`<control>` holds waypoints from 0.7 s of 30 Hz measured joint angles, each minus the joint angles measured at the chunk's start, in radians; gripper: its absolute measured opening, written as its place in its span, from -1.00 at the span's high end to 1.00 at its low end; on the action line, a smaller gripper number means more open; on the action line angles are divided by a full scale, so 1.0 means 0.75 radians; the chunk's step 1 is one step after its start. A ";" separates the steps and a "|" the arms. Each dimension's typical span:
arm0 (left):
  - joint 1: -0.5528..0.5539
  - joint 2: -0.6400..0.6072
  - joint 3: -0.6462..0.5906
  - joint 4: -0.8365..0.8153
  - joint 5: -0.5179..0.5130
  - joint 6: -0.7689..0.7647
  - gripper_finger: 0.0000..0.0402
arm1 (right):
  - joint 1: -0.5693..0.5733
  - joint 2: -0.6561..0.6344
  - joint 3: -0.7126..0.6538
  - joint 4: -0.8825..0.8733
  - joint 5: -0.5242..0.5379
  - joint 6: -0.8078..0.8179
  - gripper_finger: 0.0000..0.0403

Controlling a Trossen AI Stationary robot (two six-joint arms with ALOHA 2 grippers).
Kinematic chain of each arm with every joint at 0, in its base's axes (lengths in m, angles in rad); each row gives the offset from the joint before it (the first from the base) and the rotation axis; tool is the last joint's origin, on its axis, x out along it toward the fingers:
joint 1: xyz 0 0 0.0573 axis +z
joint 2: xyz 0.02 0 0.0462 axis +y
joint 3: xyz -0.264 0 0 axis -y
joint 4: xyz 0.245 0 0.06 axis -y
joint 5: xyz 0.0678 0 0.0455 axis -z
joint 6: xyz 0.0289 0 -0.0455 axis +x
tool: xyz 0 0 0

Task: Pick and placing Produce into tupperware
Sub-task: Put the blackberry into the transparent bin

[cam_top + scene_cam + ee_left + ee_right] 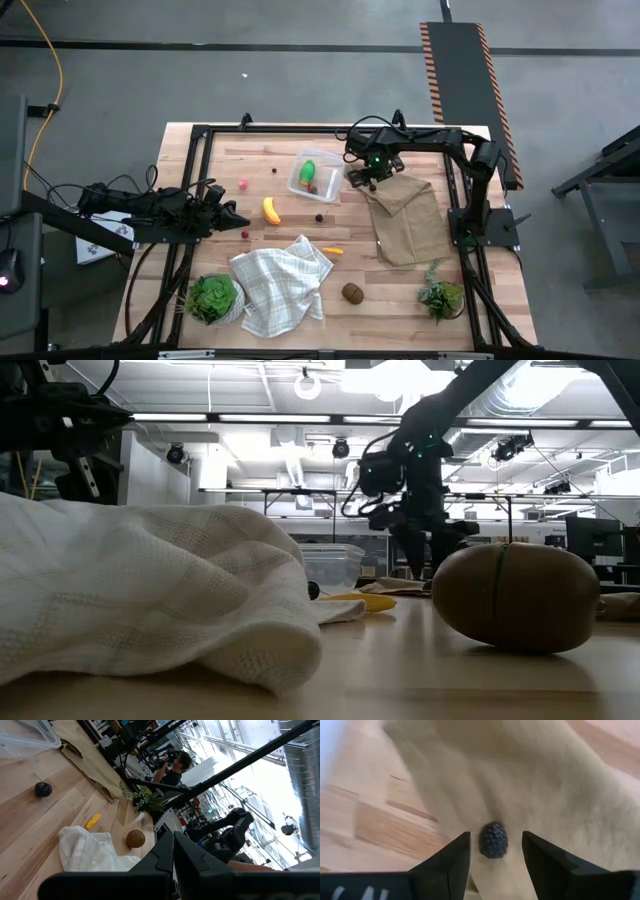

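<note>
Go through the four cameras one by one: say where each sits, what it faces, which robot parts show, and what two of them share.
High: overhead, straight down on the table; both arms, tupperware.
Low: table height, level across; kiwi close, right arm behind.
Left wrist: along the shut left claw, toward cloth and room.
Right wrist: down past the open right claw onto a dark berry on the brown bag.
Shared: high and low both show the cloth and kiwi.

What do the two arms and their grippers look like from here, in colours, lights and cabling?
Both arms are dark, nearly black. The right arm has a green light near its wrist and black cabling. The right gripper has two flat, tapered black fingers. The left gripper is black and trails loose black cables.
</note>
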 joint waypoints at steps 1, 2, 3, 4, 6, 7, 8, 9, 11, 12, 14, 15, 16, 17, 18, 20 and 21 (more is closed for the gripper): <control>0.000 0.000 0.000 0.000 0.000 0.000 1.00 | -0.001 0.000 -0.016 0.000 -0.008 0.001 0.16; 0.000 0.000 0.000 0.000 0.000 0.000 1.00 | -0.001 0.000 -0.035 0.007 -0.020 0.001 0.16; 0.000 0.000 0.000 0.000 0.000 0.000 1.00 | -0.001 0.000 -0.053 0.016 -0.026 0.003 0.16; 0.000 0.000 0.000 0.000 0.000 0.000 1.00 | 0.001 0.000 -0.069 0.019 -0.027 0.007 0.16; 0.000 0.000 0.000 0.000 0.000 0.000 1.00 | 0.010 0.000 -0.084 0.019 -0.017 0.012 0.16; 0.000 0.000 0.000 0.000 0.000 0.000 1.00 | 0.015 0.000 -0.084 0.021 -0.011 0.010 0.16; 0.000 0.000 0.000 0.000 0.000 0.000 1.00 | 0.018 0.000 -0.083 0.029 -0.003 0.009 0.16; 0.000 0.000 0.000 0.000 0.000 0.000 1.00 | 0.022 0.000 -0.083 0.041 0.005 0.011 0.16; 0.000 0.000 0.000 0.000 0.000 0.000 1.00 | 0.025 0.000 -0.083 0.069 0.006 0.022 0.16; 0.000 0.000 0.000 0.000 0.000 0.000 1.00 | 0.026 0.000 -0.083 0.078 0.007 0.022 0.16; 0.000 0.000 0.000 0.000 0.000 -0.003 1.00 | 0.025 0.000 -0.083 0.084 0.008 0.022 0.16; 0.000 0.000 0.000 0.000 0.000 -0.004 1.00 | 0.025 0.000 -0.083 0.089 0.008 0.022 0.16; 0.000 0.000 0.000 0.000 0.000 -0.004 1.00 | 0.025 0.000 -0.083 0.092 0.010 0.022 0.16; 0.000 0.000 0.000 0.000 -0.001 -0.004 1.00 | 0.025 0.000 -0.083 0.092 0.013 0.022 0.16; 0.000 0.000 0.000 0.000 0.000 -0.004 1.00 | 0.025 0.000 -0.083 0.091 0.014 0.019 0.16; 0.000 0.000 0.000 0.000 0.000 -0.013 1.00 | 0.025 0.000 -0.083 0.091 0.014 0.009 0.16; 0.000 0.000 0.000 0.000 0.000 -0.021 1.00 | 0.025 0.000 -0.083 0.091 0.014 0.008 0.16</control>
